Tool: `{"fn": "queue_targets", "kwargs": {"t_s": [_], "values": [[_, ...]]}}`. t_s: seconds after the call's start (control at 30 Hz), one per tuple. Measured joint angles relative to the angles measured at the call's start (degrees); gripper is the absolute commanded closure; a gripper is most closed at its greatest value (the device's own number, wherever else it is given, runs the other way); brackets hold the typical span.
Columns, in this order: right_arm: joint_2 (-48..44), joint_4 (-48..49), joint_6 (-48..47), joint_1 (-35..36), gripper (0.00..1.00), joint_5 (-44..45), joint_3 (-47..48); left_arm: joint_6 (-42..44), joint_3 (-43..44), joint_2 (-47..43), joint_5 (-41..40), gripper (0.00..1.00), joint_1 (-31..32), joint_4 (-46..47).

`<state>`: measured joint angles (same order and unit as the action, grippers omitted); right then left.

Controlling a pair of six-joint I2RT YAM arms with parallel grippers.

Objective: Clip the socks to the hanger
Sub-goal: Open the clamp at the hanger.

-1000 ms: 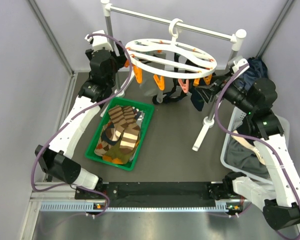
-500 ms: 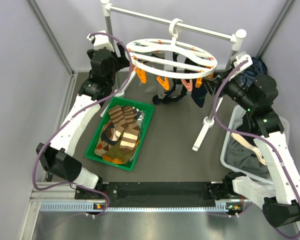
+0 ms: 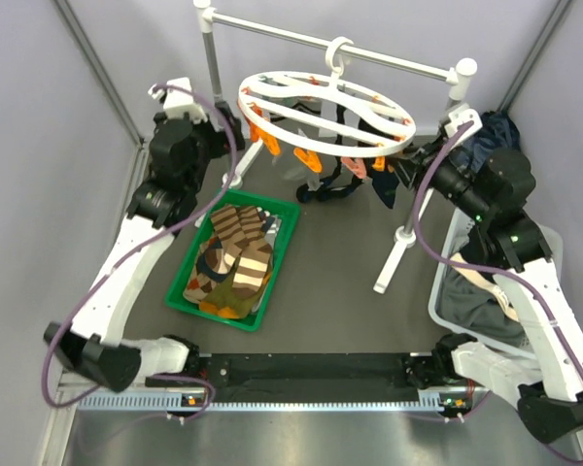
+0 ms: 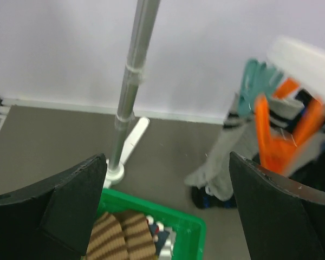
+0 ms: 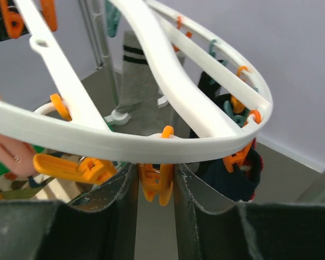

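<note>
A green rectangular plastic tray (image 3: 182, 291), on the floor below and left of the white round plastic ring hanger (image 3: 325, 97) with orange clips, held brown and tan striped socks (image 3: 241, 254) piled together. A white lattice basket (image 3: 437, 301), below and right of the hanger, held dark blue-grey cloth (image 3: 471, 291). The hanger hung by its hook from a white metal rail stand (image 3: 398, 55), with a grey dark-banded sock (image 4: 227, 146) and dark socks (image 3: 384, 189) dangling under it. The left wrist view showed the left gripper (image 4: 167, 160) spread wide and empty, left of the hanger. Only the right wrist view showed the right gripper (image 5: 154, 179) narrowed about one orange clip (image 5: 157, 187) under the hanger's rim; it pinched the clip.
</note>
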<state>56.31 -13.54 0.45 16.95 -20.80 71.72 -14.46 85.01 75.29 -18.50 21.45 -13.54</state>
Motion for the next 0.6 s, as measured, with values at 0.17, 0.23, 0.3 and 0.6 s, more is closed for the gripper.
{"fn": "queue_targets", "kwargs": {"t_s": [0.17,0.23,0.3,0.6], "values": [[-1.81,-2.58,1.31,8.61,0.91,6.23,0.85,-0.7,-10.05,-11.98,4.68,0.01,0.0,0.39],[-2.58,-2.86,3.3,11.34,0.94,9.33,0.83,-0.7,-14.08,-16.17,5.95,0.01,0.0,0.39],[-2.93,-2.82,5.49,13.49,0.95,12.48,0.81,-0.68,-17.66,-19.58,6.56,0.01,0.0,-0.02],[-1.05,-1.97,10.69,28.17,1.0,29.81,0.17,-2.93,-32.85,-29.22,7.34,0.01,0.0,-3.37]]}}
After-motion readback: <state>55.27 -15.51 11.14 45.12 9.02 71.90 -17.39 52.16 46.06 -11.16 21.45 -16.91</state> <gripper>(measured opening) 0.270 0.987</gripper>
